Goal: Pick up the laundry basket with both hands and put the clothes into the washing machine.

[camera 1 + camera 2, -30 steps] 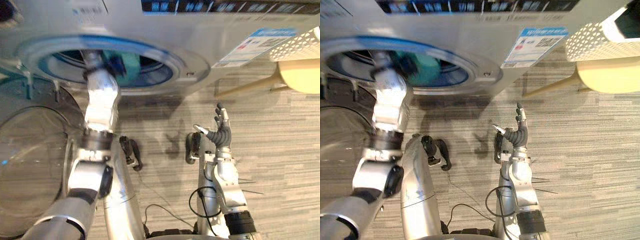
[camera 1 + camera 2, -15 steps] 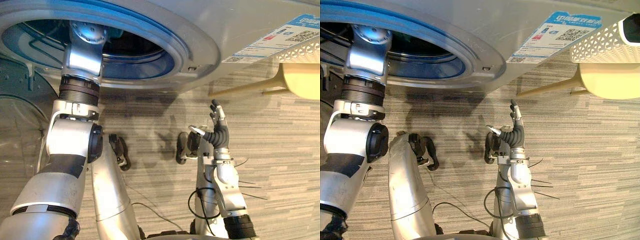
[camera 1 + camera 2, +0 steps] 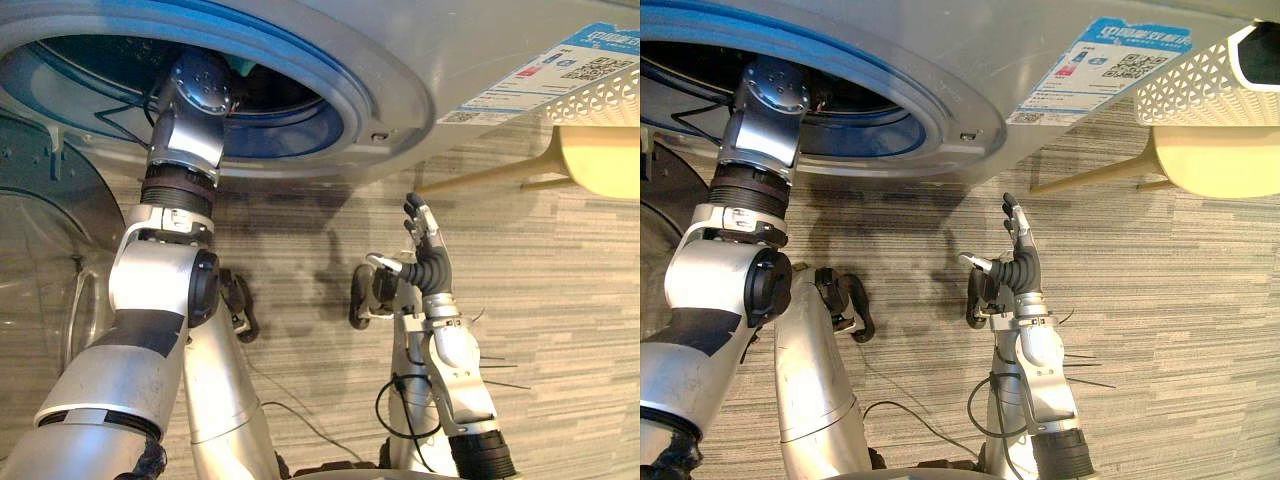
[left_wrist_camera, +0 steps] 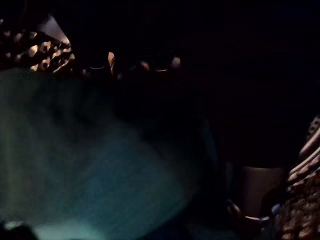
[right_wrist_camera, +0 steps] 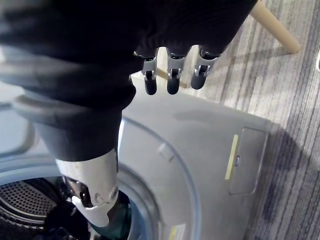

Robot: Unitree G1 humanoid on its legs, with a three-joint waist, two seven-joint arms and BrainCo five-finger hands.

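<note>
1. The washing machine (image 3: 480, 60) stood open, its round mouth facing the robot.
2. The laundry basket (image 3: 1200, 80) rested on a pale stool (image 3: 1230, 155) beside the machine, in neither hand; whether clothes remained in it could not be told.
3. The left arm (image 3: 165, 280) reached deep into the drum; whether its hand held anything could not be told.
4. A teal cloth (image 4: 90, 165) lay inside the drum, so loading seemed under way.
5. The right hand (image 3: 425, 262) hung upright above the floor, fingers straight, holding nothing.
</note>
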